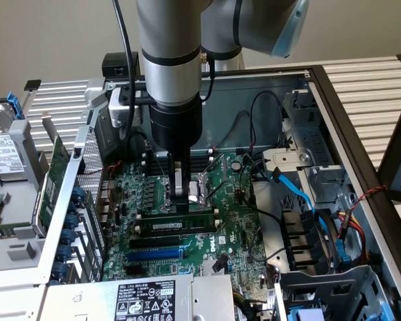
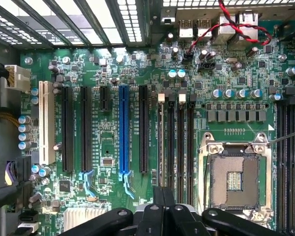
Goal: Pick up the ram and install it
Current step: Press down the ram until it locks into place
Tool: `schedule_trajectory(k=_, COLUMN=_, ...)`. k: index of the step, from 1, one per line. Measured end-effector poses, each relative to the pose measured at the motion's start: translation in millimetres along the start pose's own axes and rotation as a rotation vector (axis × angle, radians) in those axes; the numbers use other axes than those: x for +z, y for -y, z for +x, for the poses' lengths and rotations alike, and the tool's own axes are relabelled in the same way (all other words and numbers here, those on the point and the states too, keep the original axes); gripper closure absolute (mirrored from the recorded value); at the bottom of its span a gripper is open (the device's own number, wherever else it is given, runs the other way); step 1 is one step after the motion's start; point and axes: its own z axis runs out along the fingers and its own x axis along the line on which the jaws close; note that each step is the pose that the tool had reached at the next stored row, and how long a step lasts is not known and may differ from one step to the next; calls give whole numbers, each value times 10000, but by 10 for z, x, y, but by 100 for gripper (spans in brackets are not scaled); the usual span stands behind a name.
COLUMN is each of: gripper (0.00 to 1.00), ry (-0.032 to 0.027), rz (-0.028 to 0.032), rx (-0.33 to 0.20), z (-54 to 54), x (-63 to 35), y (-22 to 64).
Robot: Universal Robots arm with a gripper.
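Your gripper's (image 1: 180,202) fingers (image 2: 159,197) are pressed together with no gap between them. Their tips are near the upper edge of the ram (image 1: 180,225), and you cannot tell whether they pinch it. The one ram, a green stick with a white label strip, stands on edge just beside the CPU socket (image 1: 200,187), in the bank of black memory slots (image 2: 176,142). You can count four of these between the socket and the single blue expansion slot (image 2: 123,128). Past the blue slot, away from the socket, lies one white slot (image 2: 47,123). The printing on the white sticker (image 1: 144,298) near the case edge is too small to read. Everything rests on a green motherboard (image 1: 237,231) inside an open grey metal computer case (image 1: 361,157).
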Motion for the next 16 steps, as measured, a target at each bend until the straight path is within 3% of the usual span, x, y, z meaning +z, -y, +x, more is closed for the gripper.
schedule_trajectory(k=16, gripper=90, ry=0, rz=-3, rx=76, z=-17, x=10, y=-40)
